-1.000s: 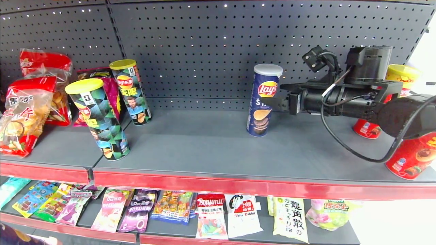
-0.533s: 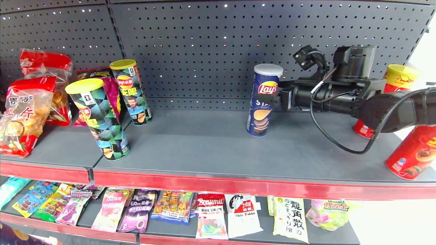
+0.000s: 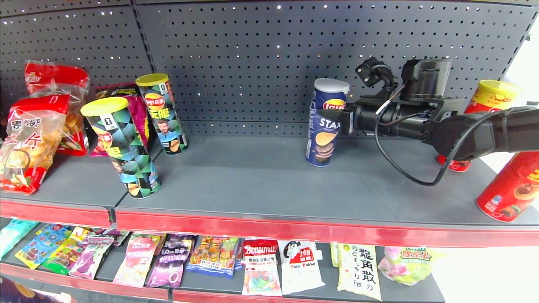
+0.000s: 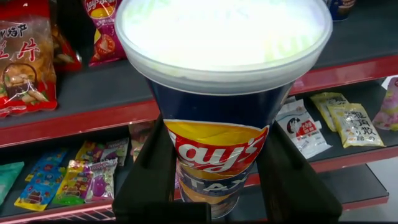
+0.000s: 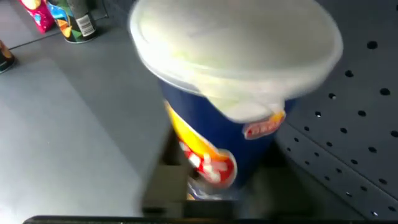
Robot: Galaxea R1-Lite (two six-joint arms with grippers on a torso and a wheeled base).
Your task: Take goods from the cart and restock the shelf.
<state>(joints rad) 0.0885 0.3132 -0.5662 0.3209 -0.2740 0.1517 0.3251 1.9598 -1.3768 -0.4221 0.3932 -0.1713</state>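
Since one second ago: the right arm has shifted left and slightly up, and the blue cylindrical crisp can with white plastic lid [image 3: 323, 126] now leans a little, its label turned. The can stands on the grey metal shelf with red front edge [image 3: 252, 185], near the pegboard back. It is well apart from the yellow-lidded patterned cans [image 3: 122, 147] on the left and the red cylindrical cans [image 3: 509, 189] on the right. The right gripper [image 3: 330, 114] is at the can's upper half, touching it; clamped or loose, cannot tell. The left gripper [image 4: 217, 193] is closed on a second blue white-lidded can [image 4: 217, 143], its dark fingers [image 4: 146, 186] pressing both sides, held in front of the shelving.
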